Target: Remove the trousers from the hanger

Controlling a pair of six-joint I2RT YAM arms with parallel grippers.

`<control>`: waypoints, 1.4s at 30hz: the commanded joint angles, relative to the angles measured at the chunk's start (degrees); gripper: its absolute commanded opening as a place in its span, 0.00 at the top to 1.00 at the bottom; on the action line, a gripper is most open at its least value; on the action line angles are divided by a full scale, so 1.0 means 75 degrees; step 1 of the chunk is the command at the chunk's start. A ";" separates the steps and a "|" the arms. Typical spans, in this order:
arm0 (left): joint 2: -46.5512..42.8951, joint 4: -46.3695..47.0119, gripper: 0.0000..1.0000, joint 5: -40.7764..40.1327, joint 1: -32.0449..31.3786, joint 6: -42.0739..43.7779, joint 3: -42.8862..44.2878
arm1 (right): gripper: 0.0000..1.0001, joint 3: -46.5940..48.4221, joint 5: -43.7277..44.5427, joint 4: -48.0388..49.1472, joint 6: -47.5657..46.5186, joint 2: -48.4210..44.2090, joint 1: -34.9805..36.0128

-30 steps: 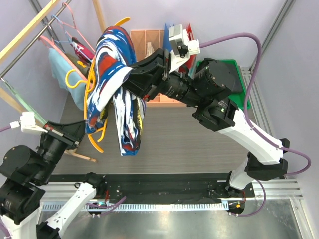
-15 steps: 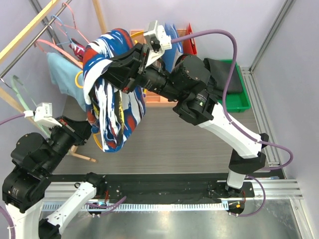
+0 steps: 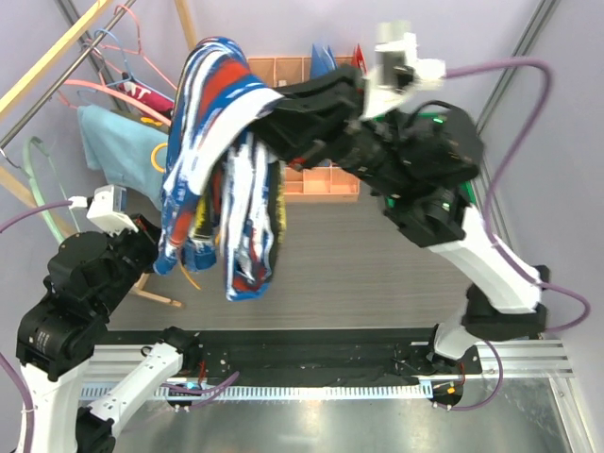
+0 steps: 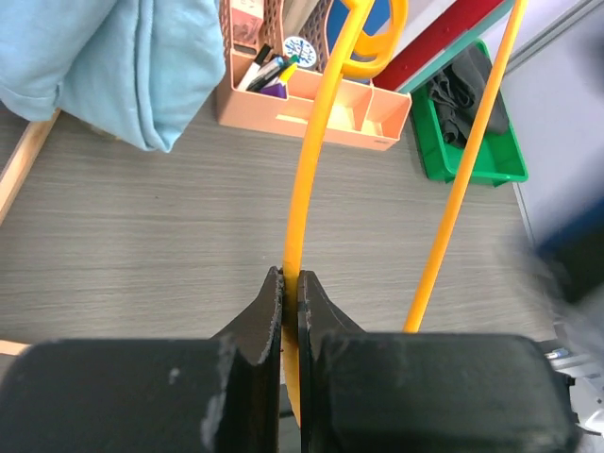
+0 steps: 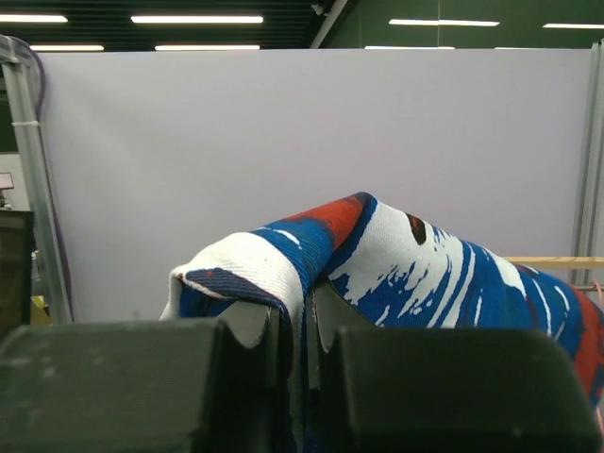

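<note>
Because the printed trousers (image 3: pixel 222 179) are soft knitted cloth, they hang limp and light, draping in long folds of navy, white and red above the table (image 3: pixel 377 274). They are judged stretchy and likely to slide along a smooth bar, so a pinch on a doubled fold near the top gives the surest hold. The right gripper (image 5: pixel 302 326) has such a hold: its jaws are closed narrow on a raised fold, holding the garment high. The left gripper (image 4: pixel 291 288) is pinched tight on one thin rod of the yellow hanger (image 4: pixel 316 160), a rigid, glossy, curved loop. Whether any cloth rests on the hanger cannot be told. Light blue trousers (image 4: pixel 104 66) hang nearby on the rack (image 3: pixel 52 52). A peach organiser (image 4: pixel 321 109) and a green bin (image 4: pixel 472 132) stand behind.
</note>
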 commanded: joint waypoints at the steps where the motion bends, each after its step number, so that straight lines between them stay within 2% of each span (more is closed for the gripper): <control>1: -0.0124 0.0467 1.00 0.0088 0.0014 0.0187 0.0109 | 0.99 -0.1254 0.0579 0.1880 -0.0205 -0.2118 0.0064; 3: -0.0241 0.0760 1.00 0.0428 0.0014 0.0106 0.0074 | 0.99 -0.2307 0.1236 0.1578 -0.0591 -0.2995 0.0064; 5: -0.0288 0.0842 1.00 0.0534 0.0025 0.0035 0.0108 | 0.99 -0.2920 0.2626 0.1238 -0.1340 -0.3502 0.0052; 7: -0.0253 0.0807 1.00 0.0605 0.0014 0.0023 0.0295 | 0.99 -0.3904 0.3416 0.0792 -0.1937 -0.4226 0.0052; 8: -0.0253 0.0784 1.00 0.0628 0.0025 0.0023 0.0354 | 0.99 -0.4267 0.4232 0.0663 -0.2091 -0.4486 0.0052; 12: -0.0253 0.0667 1.00 0.0571 0.0025 0.0105 0.0787 | 0.99 -0.6396 0.6170 -0.0146 -0.2479 -0.5459 0.0052; 13: -0.0253 0.0528 1.00 0.0535 0.0014 0.0187 0.0870 | 0.99 -0.6751 0.6510 -0.0472 -0.2457 -0.5786 0.0052; 14: -0.0242 0.0445 1.00 0.0500 0.0014 0.0211 0.0975 | 0.99 -0.7416 0.7337 -0.0765 -0.2294 -0.5905 0.0052; 19: -0.0230 0.0151 1.00 0.0265 0.0026 0.0410 0.1491 | 0.99 -0.9096 0.9206 -0.1342 -0.1298 -0.6340 0.0052; 24: -0.0230 0.0116 1.00 0.0382 0.0026 0.0457 0.1539 | 0.99 -0.9954 1.0797 -0.1202 -0.0582 -0.5522 -0.0204; 26: -0.0241 0.0139 1.00 0.0406 0.0025 0.0492 0.1445 | 0.99 -0.9977 1.1047 -0.1202 -0.0406 -0.5007 -0.0544; 27: -0.0241 0.0163 1.00 0.0418 0.0026 0.0515 0.1410 | 0.99 -0.9977 1.1048 -0.1190 -0.0104 -0.4888 -0.1021; 33: -0.0218 0.0256 1.00 0.0476 0.0014 0.0679 0.1245 | 0.99 -1.0024 1.0077 -0.1190 0.0778 -0.4396 -0.3039; 34: -0.0206 0.0245 1.00 0.0500 0.0014 0.0714 0.1269 | 0.99 -0.9989 0.9913 -0.1190 0.0732 -0.4348 -0.3483; 40: -0.0136 0.0327 1.00 0.0663 0.0014 0.0738 0.1316 | 0.99 -0.9439 0.9643 -0.0910 -0.0192 -0.4301 -0.4458; 42: -0.0148 0.0443 1.00 0.0710 0.0025 0.0703 0.1246 | 0.99 -0.9158 0.9479 -0.0815 -0.0509 -0.4254 -0.5079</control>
